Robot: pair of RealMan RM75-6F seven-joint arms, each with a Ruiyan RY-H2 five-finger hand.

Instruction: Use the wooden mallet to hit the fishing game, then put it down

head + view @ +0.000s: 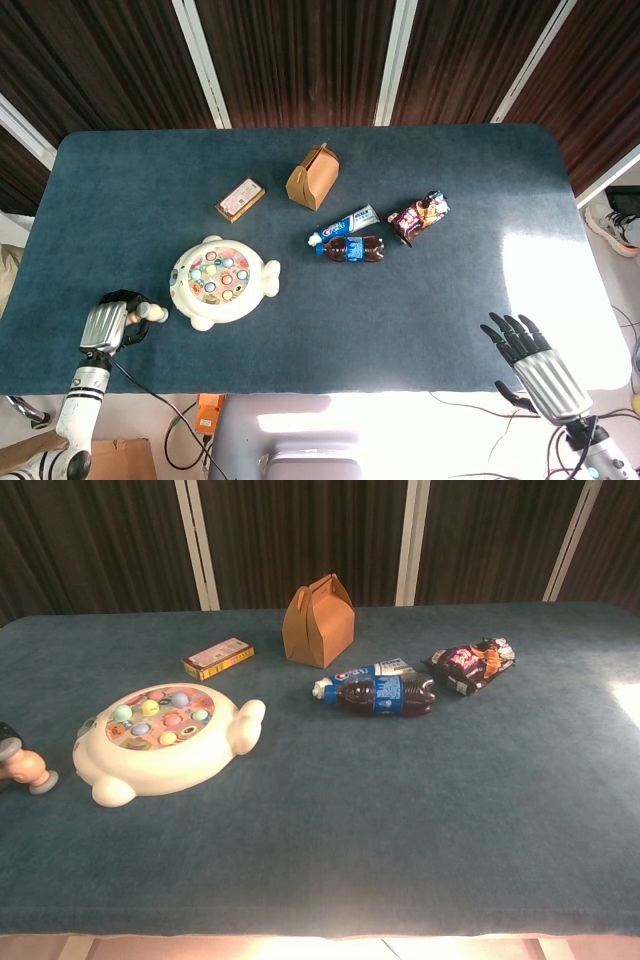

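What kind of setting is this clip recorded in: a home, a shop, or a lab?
Most likely a lab or test room set up for robot trials. A table covered in plain blue cloth holds unrelated props: a fishing game, a soda bottle, a small paper box. Cables hang below the table's front edge.

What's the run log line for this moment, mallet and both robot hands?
left robot hand: holds wooden mallet low, left of fishing game | right robot hand: open, idle near table edge | contact with game: none
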